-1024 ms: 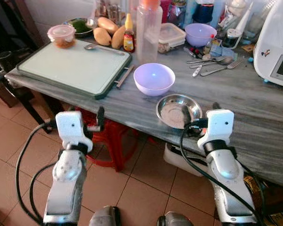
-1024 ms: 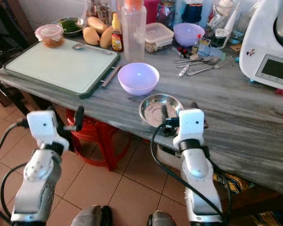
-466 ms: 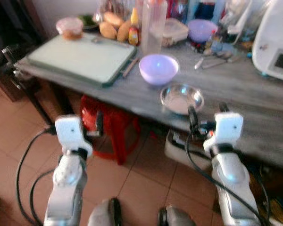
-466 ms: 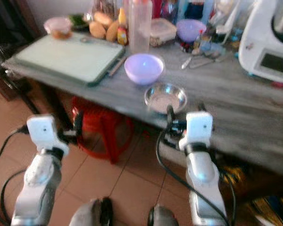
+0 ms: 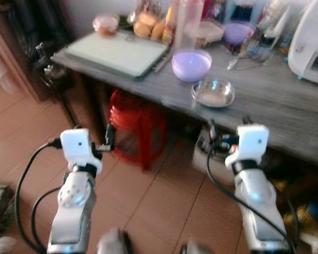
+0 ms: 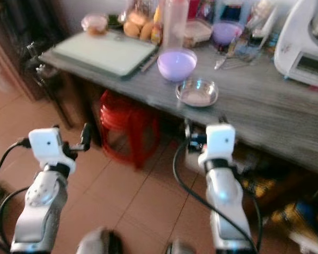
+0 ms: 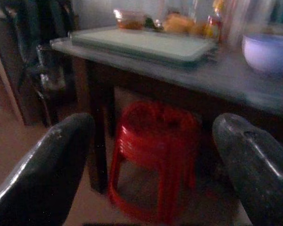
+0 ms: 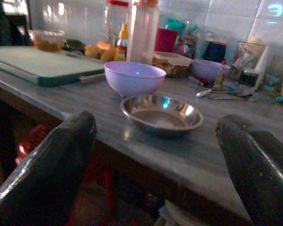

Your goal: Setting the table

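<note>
grey wood-grain desk (image 5: 286, 103) runs across the top of the head view, blurred. on it, a shallow round steel dish (image 5: 213, 93) near the front edge, a lilac plastic bowl (image 5: 191, 64) just beside it at 11 o'clock, apart from it. pale green rectangular cutting board (image 5: 116, 52) lies well to the 9 o'clock side of the bowl, with a small lidded tub of orange food (image 5: 105, 23) at its far corner. tall clear plastic bottle with orange cap (image 5: 188, 24) stands behind the bowl. loose metal cutlery (image 6: 230, 59) lies at 1 o'clock of the dish. white kitchen appliance (image 5: 311, 45) at the desk's right end. red plastic stool (image 5: 136, 126) stands under the desk on the brown tiled floor (image 5: 159, 201).

left gripper (image 7: 153, 165) held off the desk front, just above desk-top height, facing the stool, jaws wide apart, empty. right gripper (image 8: 160, 165) held off the desk front, facing the steel dish, jaws wide apart, empty, not touching the dish.
</note>
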You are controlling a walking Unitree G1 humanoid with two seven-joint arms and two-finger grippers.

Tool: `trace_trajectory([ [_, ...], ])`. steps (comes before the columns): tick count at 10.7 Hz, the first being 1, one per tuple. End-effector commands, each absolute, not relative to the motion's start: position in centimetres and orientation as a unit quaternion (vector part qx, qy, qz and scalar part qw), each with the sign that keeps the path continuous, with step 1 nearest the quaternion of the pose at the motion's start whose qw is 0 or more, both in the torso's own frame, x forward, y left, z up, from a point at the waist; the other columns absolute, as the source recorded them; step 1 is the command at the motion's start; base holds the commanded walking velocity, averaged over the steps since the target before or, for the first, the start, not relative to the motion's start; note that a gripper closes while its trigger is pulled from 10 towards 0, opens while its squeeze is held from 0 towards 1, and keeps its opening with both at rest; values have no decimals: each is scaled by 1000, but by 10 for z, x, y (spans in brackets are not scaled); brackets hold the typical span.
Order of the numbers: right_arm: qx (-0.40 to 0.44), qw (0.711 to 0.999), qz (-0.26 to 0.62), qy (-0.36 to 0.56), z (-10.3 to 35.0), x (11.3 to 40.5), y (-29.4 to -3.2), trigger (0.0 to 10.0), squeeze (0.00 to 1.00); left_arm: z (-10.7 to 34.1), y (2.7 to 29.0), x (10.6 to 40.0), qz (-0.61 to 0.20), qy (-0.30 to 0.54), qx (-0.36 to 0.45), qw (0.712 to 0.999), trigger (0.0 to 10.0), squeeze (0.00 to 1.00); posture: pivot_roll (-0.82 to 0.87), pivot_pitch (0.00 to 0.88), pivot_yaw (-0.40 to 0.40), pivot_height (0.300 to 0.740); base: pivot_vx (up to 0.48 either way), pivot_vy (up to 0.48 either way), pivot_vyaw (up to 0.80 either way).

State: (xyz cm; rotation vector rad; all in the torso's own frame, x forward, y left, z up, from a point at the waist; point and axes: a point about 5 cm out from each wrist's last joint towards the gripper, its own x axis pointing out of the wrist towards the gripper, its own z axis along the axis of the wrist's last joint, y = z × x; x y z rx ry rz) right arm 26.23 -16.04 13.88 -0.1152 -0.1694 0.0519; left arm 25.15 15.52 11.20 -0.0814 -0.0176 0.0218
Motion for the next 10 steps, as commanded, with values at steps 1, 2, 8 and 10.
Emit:
trace_trajectory([
  [1, -58, 995, 22, -73, 133, 259, -164, 10000, 0, 114, 150, 253, 1, -12, -40, 999, 10000, 0, -25, 72, 9, 740, -281, 0, -800],
  [2, -54, 996, 21, -70, 132, 259, -164, 10000, 0, 114, 150, 253, 1, -12, -41, 999, 10000, 0, -24, 74, 9, 740, -266, 0, -800],
  [8, -96, 994, -21, -42, 126, 267, -173, 10000, 0, 120, 144, 251, -46, -19, -66, 997, 10000, 0, -17, 90, 6, 740, -43, -59, -267],
  [10, -100, 994, -9, -33, 125, 269, -170, 10000, 0, 121, 142, 251, -55, -18, -74, 996, 10000, 0, -20, 95, 5, 740, 0, -414, 0],
])
